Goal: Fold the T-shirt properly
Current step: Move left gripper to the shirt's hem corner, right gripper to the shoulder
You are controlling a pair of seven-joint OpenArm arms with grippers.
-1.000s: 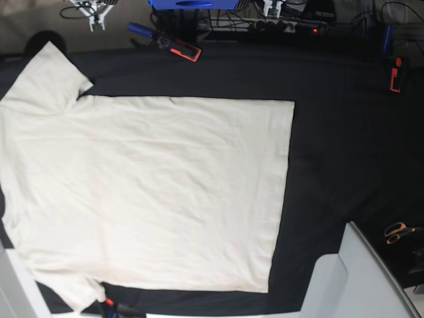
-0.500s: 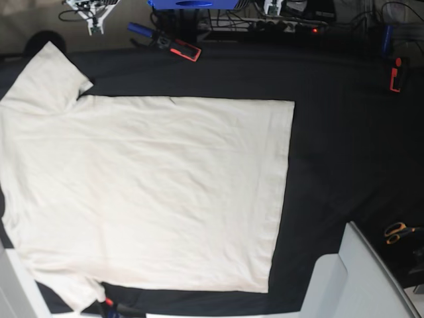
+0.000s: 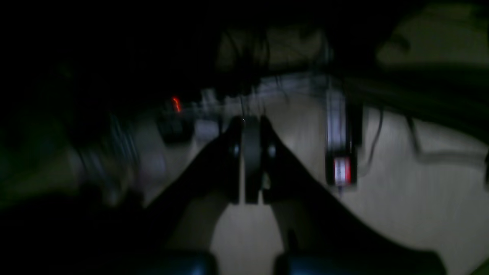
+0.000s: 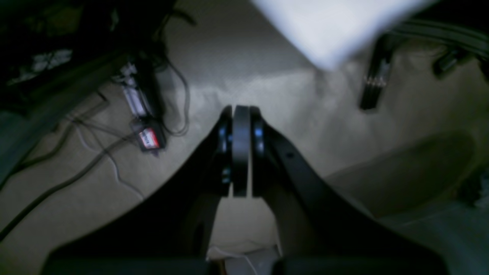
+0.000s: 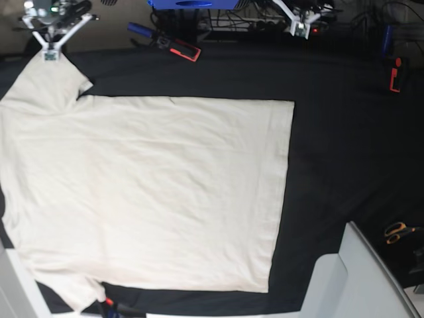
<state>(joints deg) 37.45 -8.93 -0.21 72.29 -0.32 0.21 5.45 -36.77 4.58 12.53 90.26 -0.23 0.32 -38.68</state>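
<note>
The cream T-shirt (image 5: 146,192) lies flat and spread out on the black surface (image 5: 344,146), hem to the right and sleeves at the left. One sleeve (image 5: 50,79) points to the far edge. My right gripper (image 5: 50,53) hovers at the far left just beyond that sleeve, and its wrist view shows it (image 4: 240,152) shut and empty over a pale floor. My left gripper (image 5: 301,29) is at the far edge right of the middle, off the shirt. Its dark, blurred wrist view shows it (image 3: 250,160) shut and empty.
A blue and red hand tool (image 5: 173,43) lies at the far edge. A red object (image 5: 395,75) sits at the far right, and orange scissors (image 5: 399,232) at the right. A grey-white box (image 5: 354,278) stands at the near right corner. Cables (image 4: 76,160) lie on the floor.
The right gripper has moved left and toward the shirt's far sleeve. The left gripper has come further into view at the far edge. The shirt has not moved.
</note>
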